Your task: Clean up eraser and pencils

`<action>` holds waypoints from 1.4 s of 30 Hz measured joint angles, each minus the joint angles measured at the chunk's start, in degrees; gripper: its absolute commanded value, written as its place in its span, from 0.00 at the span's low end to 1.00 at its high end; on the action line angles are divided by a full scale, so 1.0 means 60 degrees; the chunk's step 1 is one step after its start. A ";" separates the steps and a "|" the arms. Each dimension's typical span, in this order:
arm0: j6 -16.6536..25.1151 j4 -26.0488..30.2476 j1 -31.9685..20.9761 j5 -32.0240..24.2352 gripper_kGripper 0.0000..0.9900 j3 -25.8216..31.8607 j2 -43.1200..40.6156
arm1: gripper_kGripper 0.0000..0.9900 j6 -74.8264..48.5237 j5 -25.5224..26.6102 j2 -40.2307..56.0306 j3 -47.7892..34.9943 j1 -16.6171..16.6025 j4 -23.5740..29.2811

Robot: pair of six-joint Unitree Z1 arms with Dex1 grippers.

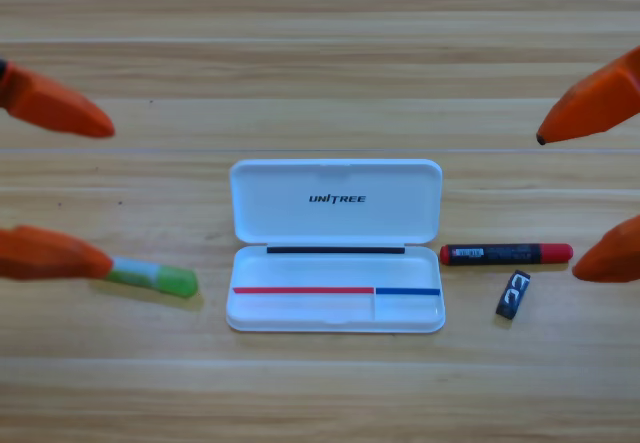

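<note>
Wooden table (320,403), white case (335,246) lying open between both wide-open, empty grippers.
Green pencil (152,276) below left gripper (105,193); red pencil (505,254) and eraser (513,294) near right gripper (560,203).

One fixed high view looks straight down on the wooden counter (320,23), fairly close, with the open white case (335,246) near the picture's centre. No second view.

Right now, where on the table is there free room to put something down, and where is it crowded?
Bare wood spans the table above the open case and along the front edge below it. It is crowded right of the case, where the red pencil and eraser lie by the open right gripper. The green pencil lies at the open left gripper.
</note>
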State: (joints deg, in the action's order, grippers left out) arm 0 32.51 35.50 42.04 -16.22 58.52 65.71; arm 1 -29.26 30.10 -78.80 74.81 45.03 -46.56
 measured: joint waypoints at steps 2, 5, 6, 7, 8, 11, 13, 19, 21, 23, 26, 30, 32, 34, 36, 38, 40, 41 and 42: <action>0.0131 0.0040 0.0000 0.0067 0.97 0.0136 -0.0009 | 1.00 0.0004 0.0000 0.0000 -0.0025 0.0000 0.0000; 0.0209 0.0219 0.0000 0.0190 0.97 0.0228 -0.0009 | 1.00 0.0009 0.0000 0.0000 -0.0040 0.0000 0.0000; 0.0242 0.0318 0.0000 0.0257 0.97 0.0268 -0.0009 | 1.00 0.0022 0.0000 0.0000 -0.0040 0.0000 0.0000; 0.0268 0.0410 0.0000 0.0330 0.97 0.0297 -0.0009 | 1.00 0.0045 0.0000 0.0000 -0.0040 0.0000 0.0000; 0.0316 0.0511 0.0000 0.0406 0.97 0.0329 -0.0009 | 1.00 0.0067 0.0000 0.0000 -0.0040 0.0000 0.0000; 0.0418 0.0811 0.0000 0.0471 0.97 0.0528 -0.0008 | 1.00 0.0132 0.0000 0.0000 -0.0051 0.0000 0.0000; 0.0434 0.0811 0.0000 0.0483 0.97 0.0576 -0.0011 | 1.00 0.0180 0.0000 0.0000 -0.0099 0.0000 0.0001; 0.0834 0.1409 0.0000 0.0541 0.97 0.1016 -0.0005 | 1.00 0.1093 -0.0178 0.0000 -0.0151 0.0001 0.0012; 0.1257 0.1960 0.0001 0.0704 0.99 0.1625 0.0008 | 1.00 0.1919 -0.0844 -0.0005 -0.0150 0.0001 0.0013; 0.1702 0.2446 0.0006 0.1252 0.99 0.2287 0.0108 | 1.00 0.2692 -0.1682 -0.0064 -0.0149 0.0000 0.0014; 0.2183 0.2828 0.0006 0.1962 1.00 0.2970 0.0485 | 1.00 0.3699 -0.3262 -0.0278 -0.0150 -0.0001 0.0013; 0.2930 0.3325 -0.0033 0.2458 1.00 0.3519 0.0965 | 1.00 0.5215 -0.4744 -0.0689 -0.0192 -0.0001 0.0013; 0.3247 0.3892 -0.0118 0.2464 1.00 0.4153 0.1231 | 0.99 0.6166 -0.5339 -0.0909 -0.0220 -0.0001 0.0013; 0.3519 0.4438 -0.0167 0.2475 1.00 0.4829 0.1531 | 0.99 0.6756 -0.5496 -0.1189 -0.0220 -0.0002 0.0003; 0.3806 0.5032 -0.0208 0.2480 1.00 0.5475 0.1893 | 1.00 0.7754 -0.5426 -0.1588 -0.0233 -0.0001 -0.0014; 0.4352 0.5535 -0.0218 0.2508 1.00 0.5864 0.2306 | 1.00 0.8879 -0.5280 -0.2028 -0.0240 -0.0001 -0.0015; 0.4785 0.5930 -0.0245 0.2521 0.99 0.6043 0.2740 | 1.00 0.9529 -0.4925 -0.2546 -0.0255 -0.0001 -0.0018; 0.5030 0.6050 -0.0247 0.2521 0.98 0.6052 0.2965 | 1.00 0.9804 -0.4901 -0.2847 -0.0261 0.0000 -0.0021; 0.5253 0.6119 -0.0260 0.2521 0.98 0.6051 0.3181 | 1.00 1.0272 -0.4904 -0.3100 -0.0271 0.0001 -0.0022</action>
State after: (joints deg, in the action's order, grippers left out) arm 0 64.03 72.22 40.48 -1.09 94.82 84.80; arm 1 32.37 0.68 -97.40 73.18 45.04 -46.68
